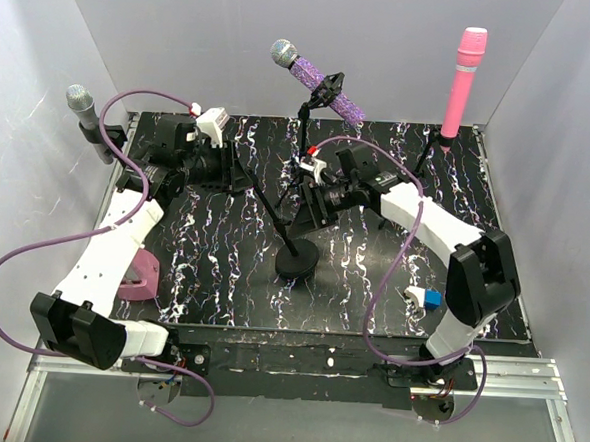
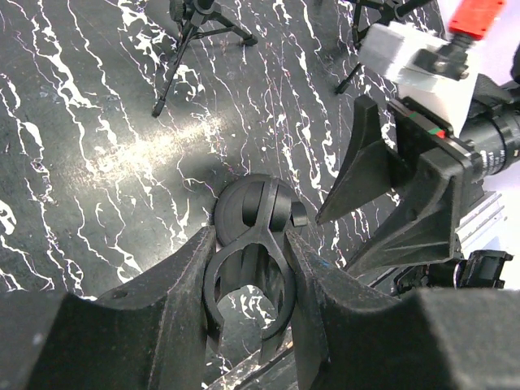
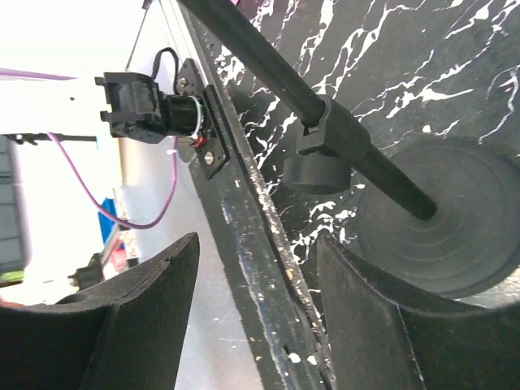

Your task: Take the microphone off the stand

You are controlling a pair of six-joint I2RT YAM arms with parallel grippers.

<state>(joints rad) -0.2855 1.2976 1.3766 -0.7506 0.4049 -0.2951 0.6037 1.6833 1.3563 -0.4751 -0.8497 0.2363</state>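
Left wrist: left gripper pinched on the stand's mic clip; right gripper gapes wide, empty, near the stand pole.

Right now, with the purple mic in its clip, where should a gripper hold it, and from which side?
Grip the purple mic between its head and the clip, probably from above, with the jaws set across it. It sits tilted, head to the left, so that stretch is bare and straight; the clip covers the middle. The left gripper holds an empty clip.
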